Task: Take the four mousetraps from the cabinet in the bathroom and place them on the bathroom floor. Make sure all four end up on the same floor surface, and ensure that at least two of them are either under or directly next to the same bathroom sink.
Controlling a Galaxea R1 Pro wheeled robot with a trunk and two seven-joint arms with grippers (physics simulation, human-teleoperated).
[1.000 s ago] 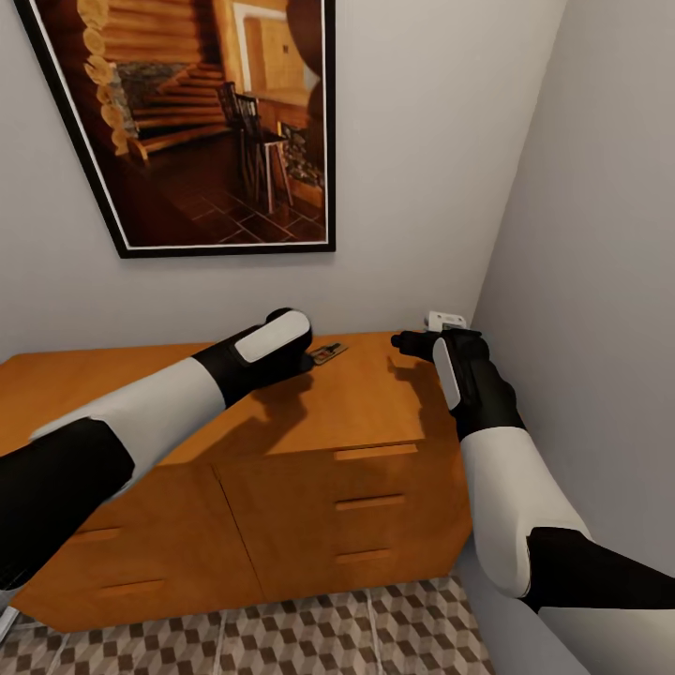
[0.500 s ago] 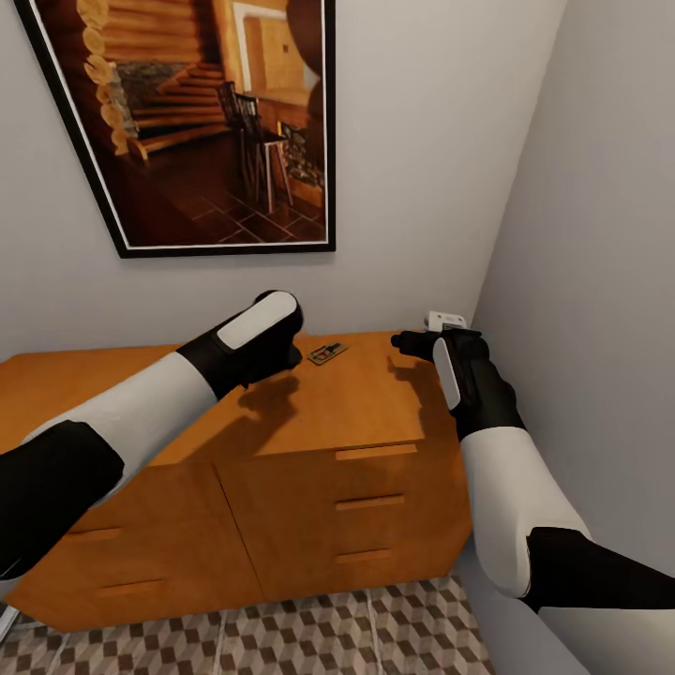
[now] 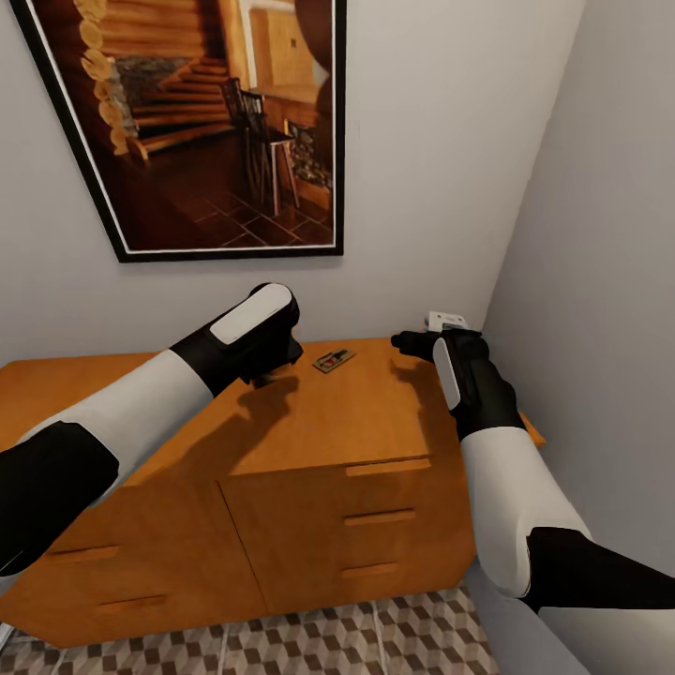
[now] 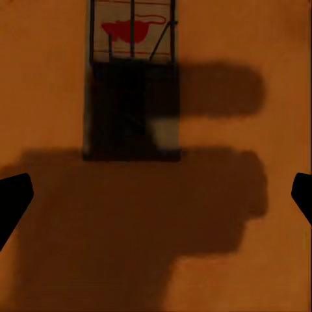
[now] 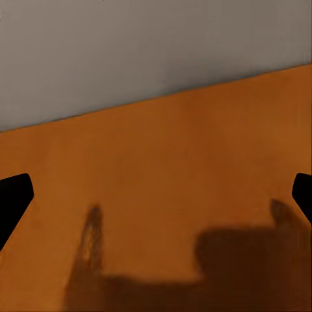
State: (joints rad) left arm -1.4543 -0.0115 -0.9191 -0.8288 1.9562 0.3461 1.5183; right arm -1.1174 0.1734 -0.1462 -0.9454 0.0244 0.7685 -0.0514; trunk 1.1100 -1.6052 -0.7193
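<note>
One mousetrap (image 3: 334, 360), a small flat wooden rectangle with dark wire and a red mark, lies on the top of the orange wooden cabinet (image 3: 375, 412) near the back wall. In the left wrist view the mousetrap (image 4: 132, 78) lies partly in shadow, ahead of my left gripper (image 4: 156, 195). That gripper is open, with nothing between its fingertips. In the head view my left gripper (image 3: 284, 359) hovers just left of the trap, above the cabinet top. My right gripper (image 3: 401, 342) is open and empty over the cabinet's back right corner, and in its own view the right gripper (image 5: 156, 192) faces bare wood and wall.
A large framed picture (image 3: 206, 122) hangs on the wall above the cabinet. A grey side wall (image 3: 600, 281) stands close on the right. The cabinet has drawer fronts (image 3: 384, 516) facing me. A strip of cube-patterned bathroom floor (image 3: 328, 642) shows below it.
My left arm has lifted and drawn back to the left, off the mousetrap, which stays on the cabinet top. The head view has shifted slightly. The right arm has held still.
</note>
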